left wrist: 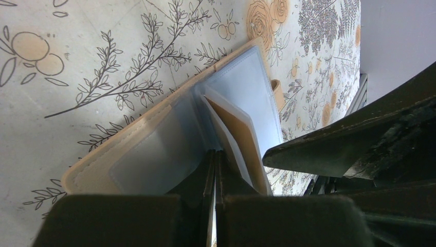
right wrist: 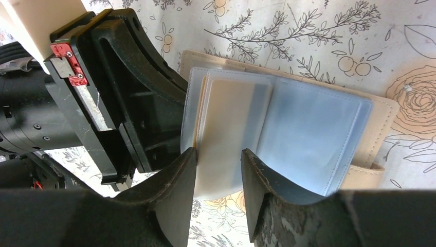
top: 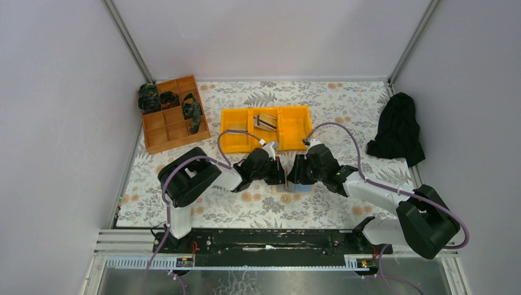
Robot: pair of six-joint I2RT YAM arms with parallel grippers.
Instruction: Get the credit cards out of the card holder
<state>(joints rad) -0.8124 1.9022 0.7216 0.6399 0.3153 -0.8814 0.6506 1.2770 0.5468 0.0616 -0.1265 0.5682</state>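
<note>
On the counter [top: 319, 212], between the two arms: the card holder [right wrist: 319, 128] was laid open, tan cover down, pale see-through sleeves facing up.
Card: a tan-faced card [right wrist: 226, 118] was seen inside one sleeve leaf [left wrist: 234, 110], which stood tilted up off the rest of the holder.
Left claw [left wrist: 214, 159]: shut, with nothing between its fingers, its tips set over the holder near the fold. It was judged to be pinning the holder down, though contact could not be confirmed.
Right claw [right wrist: 218, 170]: set about half open, its fingers straddling the free edge of the raised leaf. No pinch on the card could be made out.
Yellow bin [top: 236, 144]: placed beyond the claws, with a grey card [top: 265, 121] lying in its middle compartment.
Handling: the card was judged thin, light, stiff and slick. The sleeve was judged soft and clingy, and the holder light enough to be dragged along.
Where to grip: the card edge at the sleeve mouth, pinched across its thickness and drawn straight out. The mouth itself could not be made out.
</note>
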